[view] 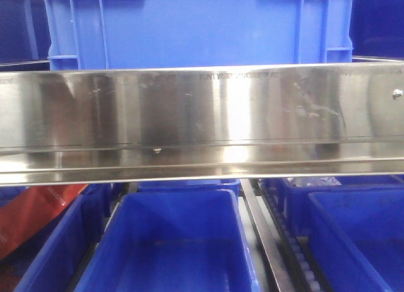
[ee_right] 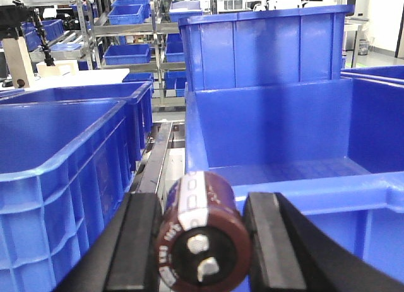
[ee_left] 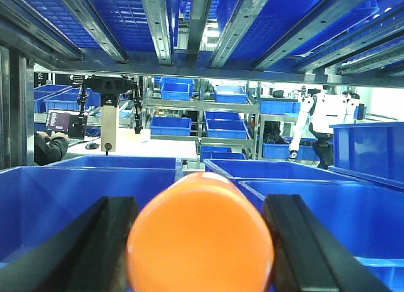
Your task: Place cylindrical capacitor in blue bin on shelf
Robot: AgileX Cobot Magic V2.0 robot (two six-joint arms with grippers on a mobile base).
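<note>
In the right wrist view, my right gripper point(ee_right: 201, 245) is shut on the cylindrical capacitor point(ee_right: 203, 232), a stubby dark brown cylinder with pale markings and two silvery terminals facing the camera. It hangs at the near left corner of a blue bin point(ee_right: 278, 131), over that bin's rim and the metal track beside it. My left gripper point(ee_left: 201, 248) is shut on a large orange cylinder point(ee_left: 201, 232), held above blue bins point(ee_left: 88, 191). The shelf shows in the front view as a wide shiny steel rail point(view: 202, 109). Neither gripper appears in the front view.
A second blue bin point(ee_right: 63, 159) stands left of the track point(ee_right: 158, 156). Below the rail lie blue bins point(view: 170, 241) and a roller track point(view: 297, 254); a large blue crate point(view: 202, 27) sits above. Shelf rails point(ee_left: 158, 27) run close overhead in the left wrist view.
</note>
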